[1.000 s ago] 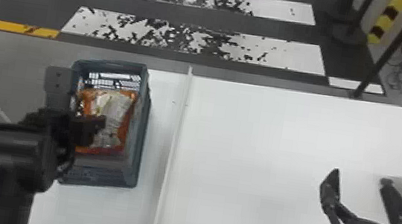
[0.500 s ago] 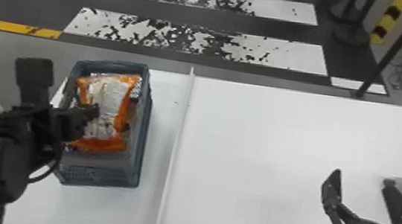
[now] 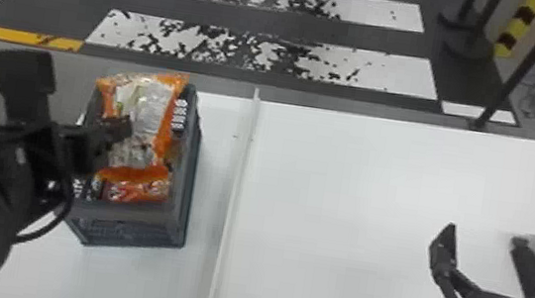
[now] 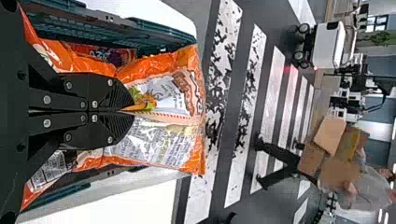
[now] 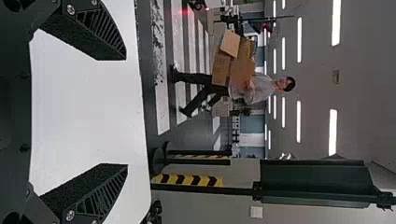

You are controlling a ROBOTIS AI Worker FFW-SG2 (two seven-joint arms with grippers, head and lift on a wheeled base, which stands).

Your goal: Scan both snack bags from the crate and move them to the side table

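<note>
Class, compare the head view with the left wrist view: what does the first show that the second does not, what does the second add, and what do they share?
Head view: the right gripper, open above the table, and the raised strip running along the tabletop.

Left wrist view: the white wheeled machine on the floor beyond.

Both: the left gripper at the orange snack bag, the crate, and the white floor stripes.

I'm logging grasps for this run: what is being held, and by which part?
The left gripper holds an orange snack bag, pinched at the seam near the middle of its printed face. The right gripper holds nothing.
</note>
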